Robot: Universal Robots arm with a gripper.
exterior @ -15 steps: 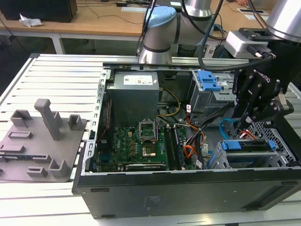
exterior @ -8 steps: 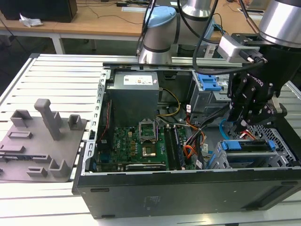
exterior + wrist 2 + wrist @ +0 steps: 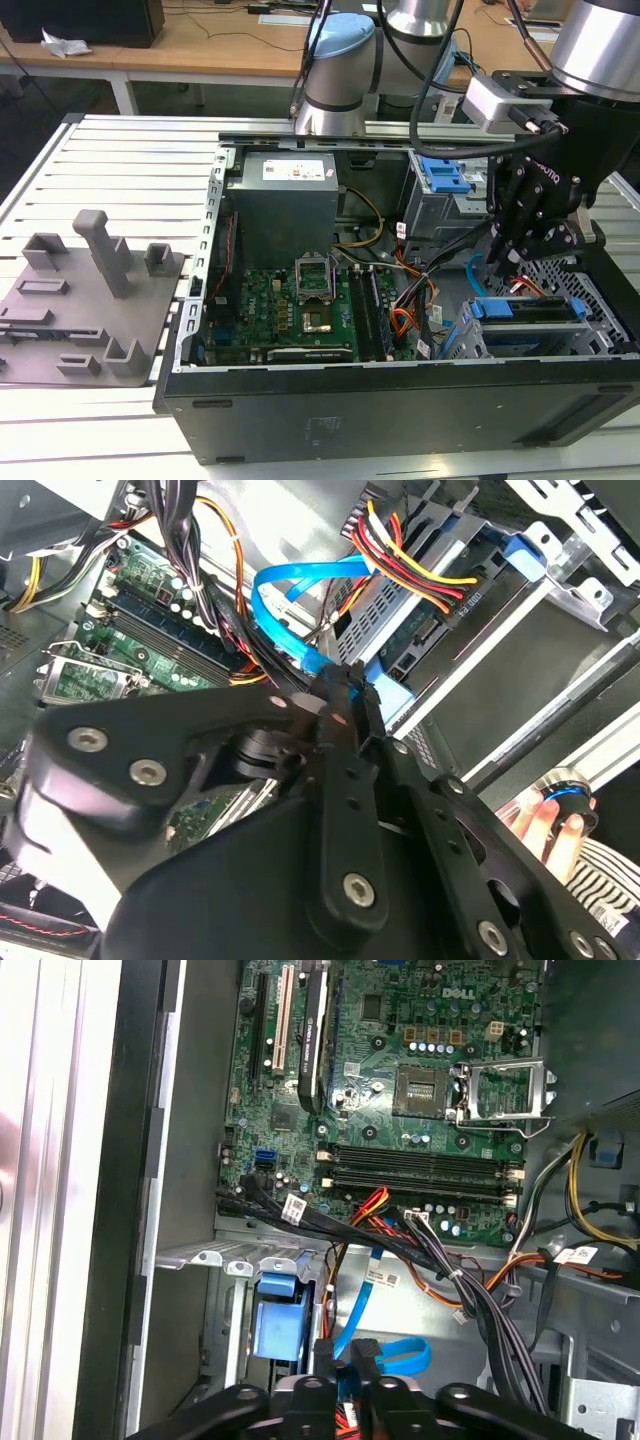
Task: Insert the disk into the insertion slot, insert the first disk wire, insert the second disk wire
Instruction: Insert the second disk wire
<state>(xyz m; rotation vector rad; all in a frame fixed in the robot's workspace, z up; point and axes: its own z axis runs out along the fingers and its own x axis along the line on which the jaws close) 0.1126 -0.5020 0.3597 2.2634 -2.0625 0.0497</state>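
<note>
Three views give us different pieces of the scene. The exterior view lays out the whole: an open computer case (image 3: 400,400) lies on a slatted table (image 3: 130,170), and a grey fixture plate (image 3: 90,290) sits near the table's edge on the exterior view's left, well apart from the case. Inside the case the motherboard (image 3: 290,300) covers the floor and the power supply (image 3: 285,205) stands against the far wall. The insertion slot (image 3: 598,300) occupies the near corner on the exterior view's right. The disk (image 3: 530,312) lies inside that slot in its blue carrier. The gripper (image 3: 500,272) reaches down just beside the disk's inner edge, in the narrow room between the slot and the loose cables. The second wrist view adds the close detail: the gripper (image 3: 350,685) has its fingers drawn together on the end of the blue wire (image 3: 290,585), right at the connector edge of the disk (image 3: 425,630). We cannot tell whether that end is seated. A red, yellow and black wire bundle (image 3: 410,555) meets the same edge. A person's hand (image 3: 540,825) rests on a round blue-ringed knob. In the first wrist view the blue wire (image 3: 400,1357) loops away from the fingertips of the gripper (image 3: 343,1355) over bare sheet metal, with the motherboard (image 3: 400,1080) beyond.
</note>
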